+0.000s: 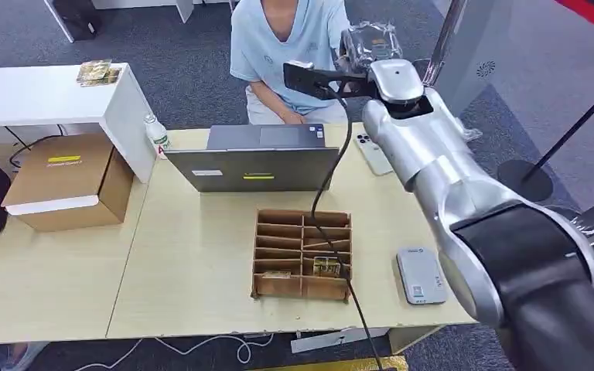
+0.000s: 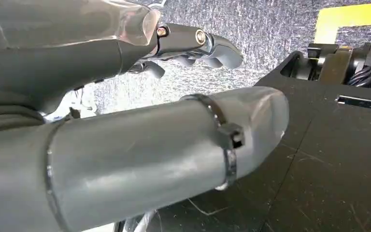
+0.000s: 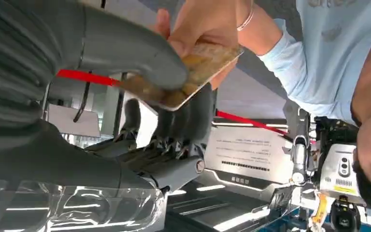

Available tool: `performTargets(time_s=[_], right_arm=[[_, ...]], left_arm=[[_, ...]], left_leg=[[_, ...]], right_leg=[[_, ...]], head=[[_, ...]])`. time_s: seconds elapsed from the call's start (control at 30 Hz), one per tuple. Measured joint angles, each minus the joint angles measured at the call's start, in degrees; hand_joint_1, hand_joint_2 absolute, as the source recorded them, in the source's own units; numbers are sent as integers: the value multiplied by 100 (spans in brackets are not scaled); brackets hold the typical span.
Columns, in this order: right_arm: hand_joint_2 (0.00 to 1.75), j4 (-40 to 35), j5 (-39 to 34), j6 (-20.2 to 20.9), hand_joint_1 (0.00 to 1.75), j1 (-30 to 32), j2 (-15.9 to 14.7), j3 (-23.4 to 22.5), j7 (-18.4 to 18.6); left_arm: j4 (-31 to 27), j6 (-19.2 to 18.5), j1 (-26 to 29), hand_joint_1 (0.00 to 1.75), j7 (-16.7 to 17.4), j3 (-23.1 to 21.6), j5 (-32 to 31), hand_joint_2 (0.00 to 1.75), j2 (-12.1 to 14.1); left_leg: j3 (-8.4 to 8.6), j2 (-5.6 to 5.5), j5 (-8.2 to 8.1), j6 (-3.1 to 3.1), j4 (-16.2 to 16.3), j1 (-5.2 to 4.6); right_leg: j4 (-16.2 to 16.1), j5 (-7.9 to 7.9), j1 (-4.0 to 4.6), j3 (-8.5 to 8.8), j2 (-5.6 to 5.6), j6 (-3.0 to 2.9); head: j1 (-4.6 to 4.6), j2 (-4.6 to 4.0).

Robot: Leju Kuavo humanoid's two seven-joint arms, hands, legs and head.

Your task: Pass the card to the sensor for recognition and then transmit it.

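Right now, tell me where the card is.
In the right wrist view, the card is pinched between the right hand's thumb and fingers, with a person's hand gripping its far edge.

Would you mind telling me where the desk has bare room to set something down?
The widest bare patch of the desk lies left of the brown divider tray, in front of the laptop. A narrow strip separates tray and grey sensor. Behind, laptop, phone and bottle crowd the edge.

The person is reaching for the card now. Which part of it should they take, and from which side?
Judging by the right wrist view, the card is pinched by the right hand at one end, thumb on top. Its far end sticks out free, where the person's hand already touches it; best gripped there, coming from opposite the robot's fingers.
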Motion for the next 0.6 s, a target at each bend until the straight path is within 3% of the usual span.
performTargets(time_s=[0.27,0.4,0.5,0.6], right_arm=[[175,-7,-13,-390,175,8,-7,-72,-127],[175,-153,-169,-1271,175,98,-28,-151,-352],[175,-416,-639,-2023,175,247,-31,-344,-827],[175,-938,-1116,-2310,175,510,-31,-542,-1271]], left_arm=[[0,0,3,0,7,-2,0,0,0],[0,0,2,0,5,-4,0,0,0],[0,0,3,0,11,-4,0,0,0],[0,22,4,0,20,-4,0,0,2]], left_leg=[[-1,0,0,0,0,0],[-1,0,0,0,0,0],[-1,0,0,0,0,0],[-1,0,0,0,0,0]], right_leg=[[0,0,0,-1,0,0],[0,0,0,-1,0,0],[0,0,0,0,0,0],[-1,0,0,0,0,0]], head=[[2,0],[2,0],[0,0],[2,0]])
